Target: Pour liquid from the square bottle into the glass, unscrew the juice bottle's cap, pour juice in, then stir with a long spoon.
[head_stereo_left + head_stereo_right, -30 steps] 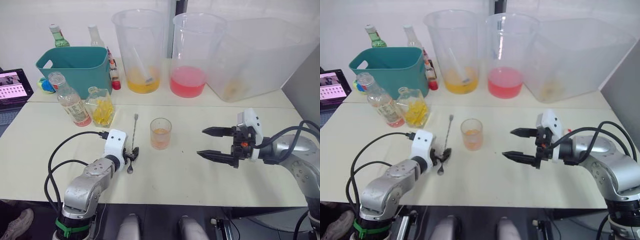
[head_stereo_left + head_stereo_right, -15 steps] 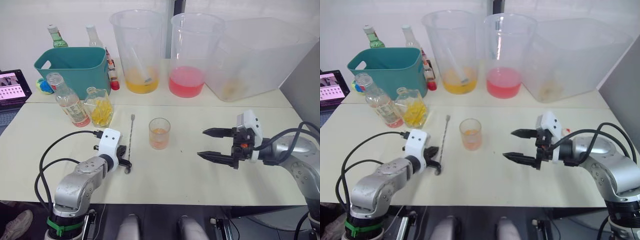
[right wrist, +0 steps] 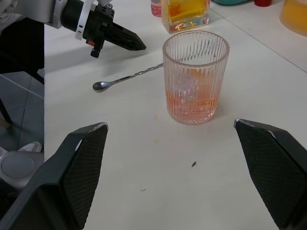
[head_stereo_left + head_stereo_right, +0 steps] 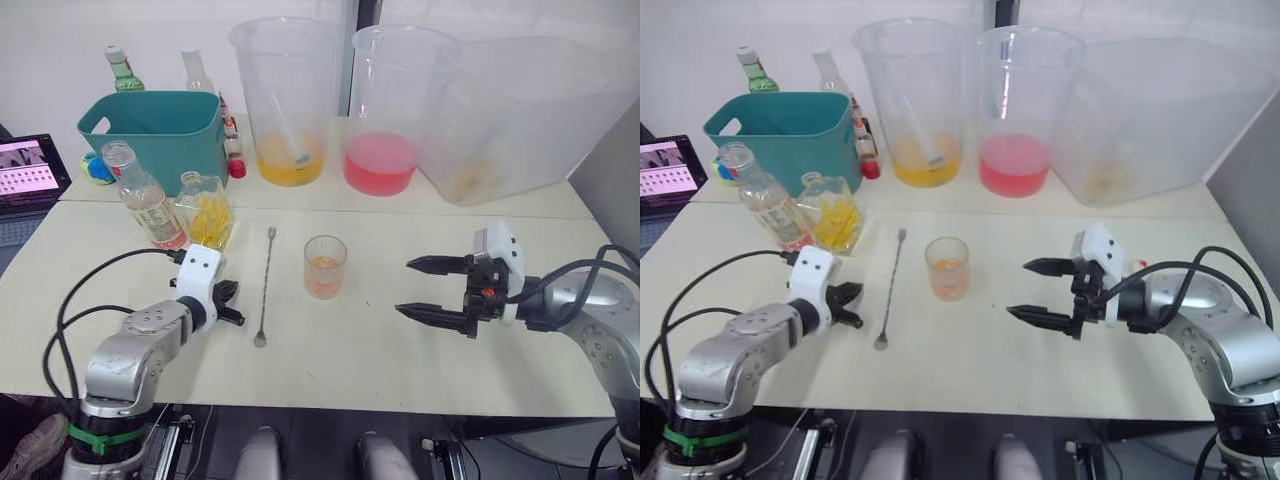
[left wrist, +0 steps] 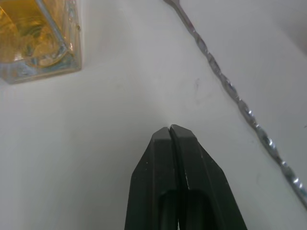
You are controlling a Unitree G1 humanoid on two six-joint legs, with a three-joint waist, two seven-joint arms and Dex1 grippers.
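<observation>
**Spoon lay flat beside the left gripper, untouched**

The spoon (image 4: 265, 285) lay flat on the table (image 4: 330, 350), clear of both grippers. Its long axis ran roughly front to back: the bowl end pointed toward the table's front edge and the handle tip toward the rear edge. The shaft passed between the left gripper (image 4: 229, 302) and the glass (image 4: 325, 266), touching neither.

The left gripper rested low over the table, just to the left of the spoon's bowl half. Its fingers were pressed together with nothing between them, as the left wrist view confirmed (image 5: 171, 132). The tips pointed toward the shaft, roughly square to its axis.

The right gripper (image 4: 433, 290) hovered well to the right of the glass, its fingers spread wide and holding nothing. The glass stood between it and the spoon, so the left arm was clearly the nearer one for a pickup.

The glass stood upright near the middle of the table and held a shallow layer of orange-pink liquid. The square bottle (image 4: 207, 211) and the juice bottle (image 4: 144, 197) stood side by side toward the rear left, by the teal bin (image 4: 155, 128).

Judgement: both pours appeared complete, leaving the stir. A pickup would require the left fingers to part and straddle the thin shaft across its axis. A flat, slender metal shaft on a bare table is likely to slip or roll under a shallow pinch.
</observation>
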